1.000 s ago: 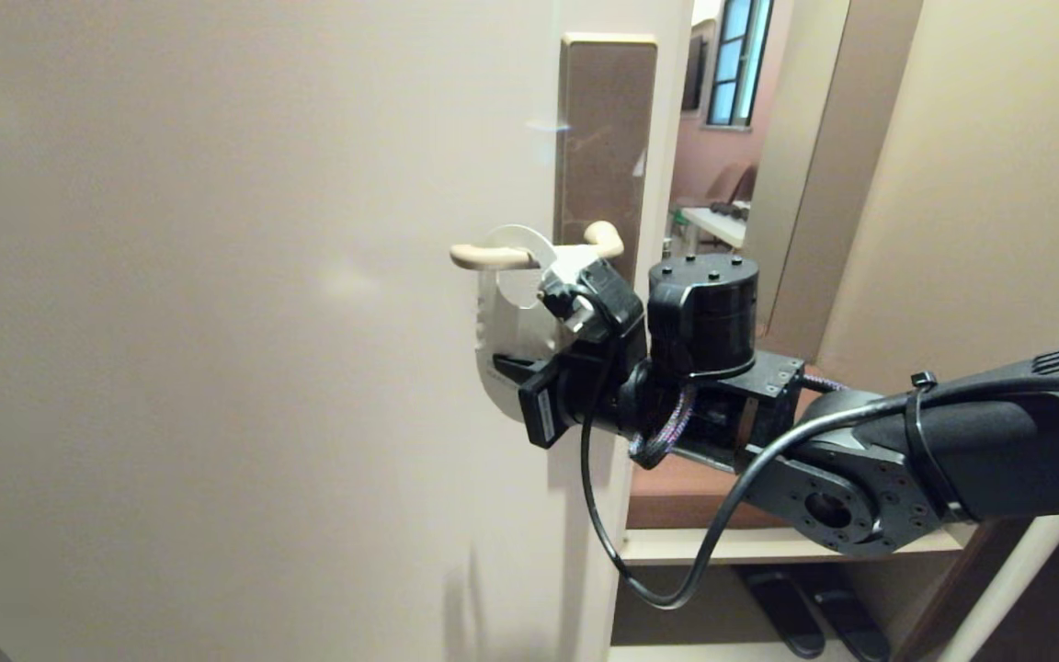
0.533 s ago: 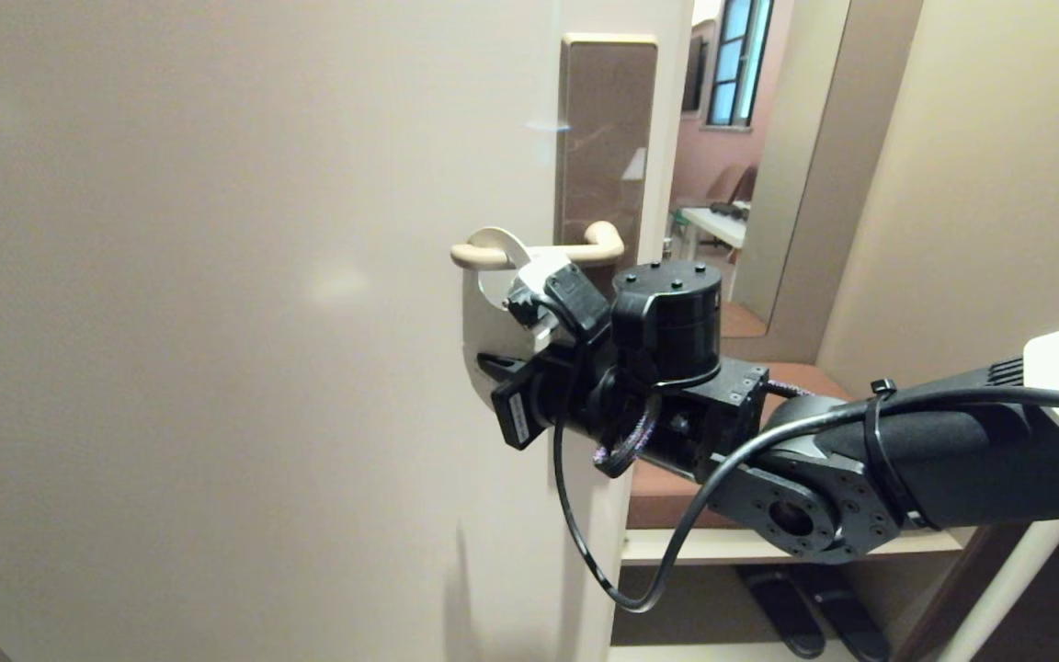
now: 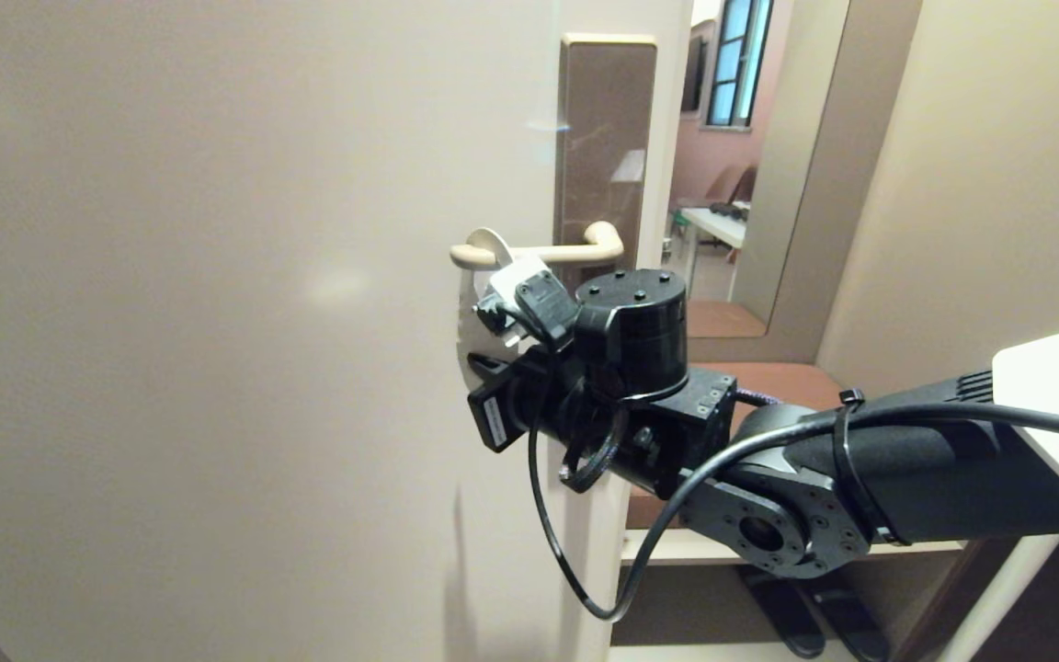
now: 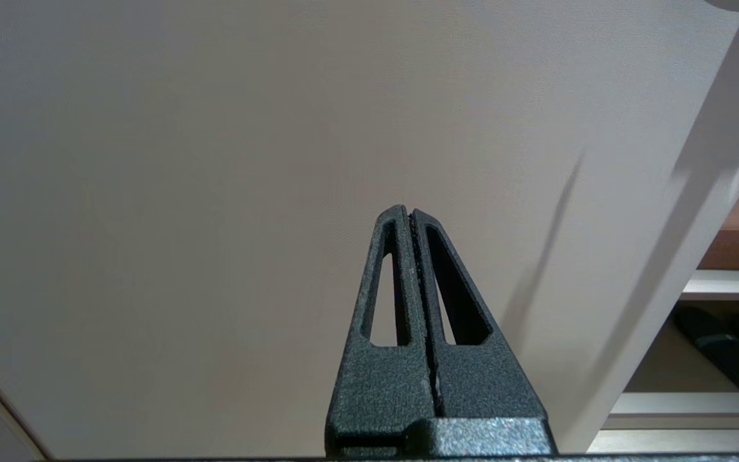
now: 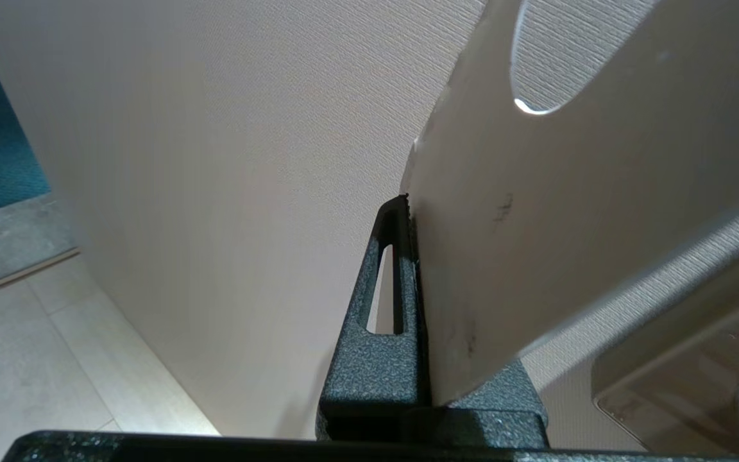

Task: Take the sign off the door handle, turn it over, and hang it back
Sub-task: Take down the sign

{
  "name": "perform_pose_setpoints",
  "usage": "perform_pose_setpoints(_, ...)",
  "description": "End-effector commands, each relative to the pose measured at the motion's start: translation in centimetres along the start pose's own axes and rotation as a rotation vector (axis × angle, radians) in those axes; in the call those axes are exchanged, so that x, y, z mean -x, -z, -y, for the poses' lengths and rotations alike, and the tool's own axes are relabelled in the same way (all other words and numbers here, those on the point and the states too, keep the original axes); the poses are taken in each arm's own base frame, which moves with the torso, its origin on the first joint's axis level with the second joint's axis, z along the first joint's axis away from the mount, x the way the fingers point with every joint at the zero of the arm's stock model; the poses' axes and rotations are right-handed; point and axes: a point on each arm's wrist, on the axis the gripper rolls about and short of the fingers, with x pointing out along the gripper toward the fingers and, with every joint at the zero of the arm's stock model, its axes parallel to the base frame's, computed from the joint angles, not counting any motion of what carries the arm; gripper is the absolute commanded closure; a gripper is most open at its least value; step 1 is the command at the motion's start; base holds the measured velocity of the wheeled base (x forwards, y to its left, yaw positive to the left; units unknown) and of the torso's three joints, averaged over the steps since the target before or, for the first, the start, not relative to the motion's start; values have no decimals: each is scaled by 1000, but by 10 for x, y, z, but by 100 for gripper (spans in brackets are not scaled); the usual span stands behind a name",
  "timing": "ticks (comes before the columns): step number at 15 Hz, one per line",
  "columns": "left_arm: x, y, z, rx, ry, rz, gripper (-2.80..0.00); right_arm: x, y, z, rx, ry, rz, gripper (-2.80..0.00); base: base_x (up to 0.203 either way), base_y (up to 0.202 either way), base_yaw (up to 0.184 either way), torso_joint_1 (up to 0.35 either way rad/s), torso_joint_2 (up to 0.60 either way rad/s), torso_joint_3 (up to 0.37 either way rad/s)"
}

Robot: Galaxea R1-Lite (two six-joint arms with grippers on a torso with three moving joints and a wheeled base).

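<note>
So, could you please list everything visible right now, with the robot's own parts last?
sign: one, white, pinched by the right gripper just below the handle's free end.
door handle: one, cream, level on the plate.
plate: one, brown, near the door's edge.
door: one, beige.
slippers: two, black, under a shelf.
right gripper: one, black, shut on the sign.
left gripper: one, black, shut, empty, facing the door.

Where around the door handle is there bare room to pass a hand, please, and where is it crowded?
Free: the plain door face left of the handle's tip, and the door below the right gripper. Crowded: just under the handle, where that gripper pinches the sign beside the brown plate. The left gripper is shut, low by the door.
</note>
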Motion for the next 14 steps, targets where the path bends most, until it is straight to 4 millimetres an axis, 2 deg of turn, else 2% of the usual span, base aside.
perform_pose_setpoints(1, 0, 0, 0, 2, -1, 1, 0, -7, -2, -5, 4, 9, 12, 0, 0, 0, 0, 0, 0, 0)
perform_pose_setpoints(8, 0, 0, 0, 1, 0, 1, 0, -12, -6, -24, 15, -7, 32, 0, 0, 0, 0, 0, 0, 0)
perform_pose_setpoints(14, 0, 0, 0, 1, -1, 1, 0, -11, -6, -29, 36, -28, 36, 0, 0, 0, 0, 0, 0, 0)
